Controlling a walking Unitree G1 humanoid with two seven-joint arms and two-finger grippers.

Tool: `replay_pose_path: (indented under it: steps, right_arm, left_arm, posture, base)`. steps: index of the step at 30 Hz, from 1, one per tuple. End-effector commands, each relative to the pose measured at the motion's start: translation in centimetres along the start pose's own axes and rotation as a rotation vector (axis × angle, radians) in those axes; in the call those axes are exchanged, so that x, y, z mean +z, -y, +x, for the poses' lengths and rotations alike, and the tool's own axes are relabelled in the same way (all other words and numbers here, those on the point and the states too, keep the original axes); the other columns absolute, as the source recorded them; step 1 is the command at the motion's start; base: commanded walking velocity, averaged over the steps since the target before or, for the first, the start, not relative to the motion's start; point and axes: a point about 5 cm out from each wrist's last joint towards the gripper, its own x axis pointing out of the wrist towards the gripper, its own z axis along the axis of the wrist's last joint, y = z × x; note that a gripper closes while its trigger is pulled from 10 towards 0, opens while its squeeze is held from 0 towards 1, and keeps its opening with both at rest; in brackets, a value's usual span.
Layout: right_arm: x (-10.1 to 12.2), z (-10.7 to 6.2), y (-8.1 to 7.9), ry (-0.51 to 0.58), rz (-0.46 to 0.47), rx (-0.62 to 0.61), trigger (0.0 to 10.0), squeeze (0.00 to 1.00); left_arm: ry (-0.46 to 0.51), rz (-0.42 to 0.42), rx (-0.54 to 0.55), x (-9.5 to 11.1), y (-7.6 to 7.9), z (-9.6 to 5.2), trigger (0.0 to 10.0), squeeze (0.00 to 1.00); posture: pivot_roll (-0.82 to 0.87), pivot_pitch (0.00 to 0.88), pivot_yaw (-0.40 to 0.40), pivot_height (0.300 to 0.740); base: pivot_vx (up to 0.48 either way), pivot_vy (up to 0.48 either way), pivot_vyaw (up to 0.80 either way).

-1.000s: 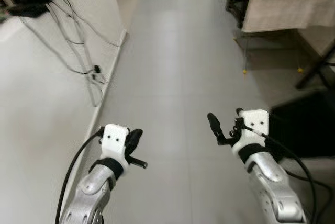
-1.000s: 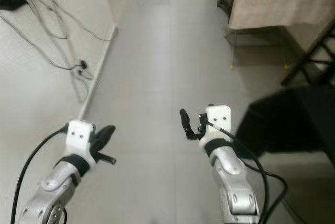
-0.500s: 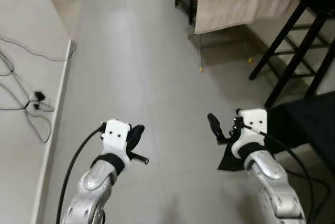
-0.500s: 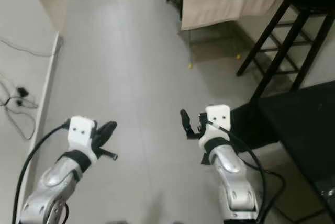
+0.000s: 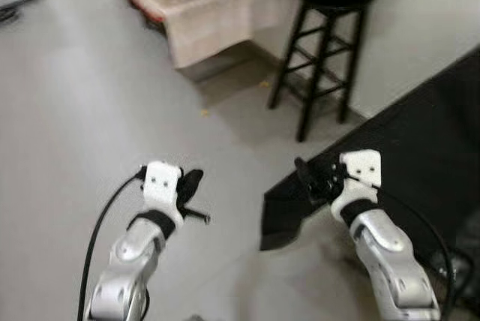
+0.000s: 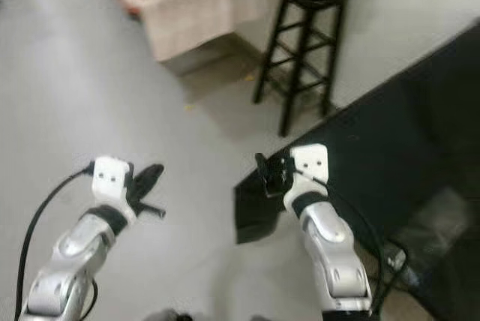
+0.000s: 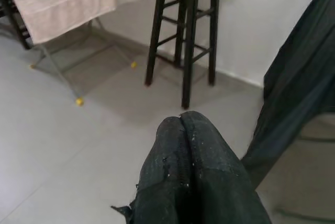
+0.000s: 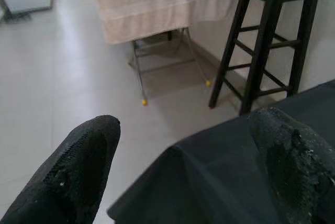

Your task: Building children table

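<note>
Looking for table parts: none can be made out anywhere, so where the children's table pieces lie cannot be told.
Left gripper: held out low over bare grey floor, its two black fingers pressed together, carrying nothing.
Right gripper: raised at the corner of a black cloth-covered surface, fingers spread wide apart, nothing between them.
Black cloth: draped over something large on the robot's right; its corner hangs partway to the floor just beside the right gripper. What is under it is hidden.
Black stool: stands against the pale wall beyond the cloth, with a dark round vessel on its seat, too blurred to name.
Cloth-draped stand: next to the stool, on thin metal legs with yellow feet; the clutter on top is unreadable.
Step in hand: by my reading, an approach with both hands free.
Progress: looks like the very start; no part picked up, no joint made, no assembled piece in view.
Left to do: seemingly everything, from finding the parts and bringing them together to building the table.
</note>
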Motion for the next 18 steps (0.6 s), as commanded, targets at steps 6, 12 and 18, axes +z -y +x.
replay_pose_path:
  steps: [6,12,18]
  right_arm:
    - [0.1,0.1,-1.0,0.017,-0.023,0.066,10.0,0.0]
    - [0.6,0.1,-1.8,0.05,-0.028,0.122,10.0,0.0]
    - [0.9,0.3,-2.4,0.068,-0.027,0.16,10.0,0.0]
  left_arm:
    - [-0.019,0.008,0.028,-0.6,-0.4,-0.1,10.0,0.0]
    - [-0.015,0.009,0.021,-0.5,-0.4,0.1,10.0,0.0]
    - [-0.006,0.019,0.021,-0.4,-0.5,0.5,10.0,0.0]
  posture:
    - [-0.01,0.138,0.024,0.74]
    - [-0.02,0.13,0.027,0.74]
    - [-0.02,0.123,0.029,0.74]
  base:
    - [0.0,0.0,-0.8]
    - [0.0,0.0,-0.8]
    - [0.0,0.0,-0.8]
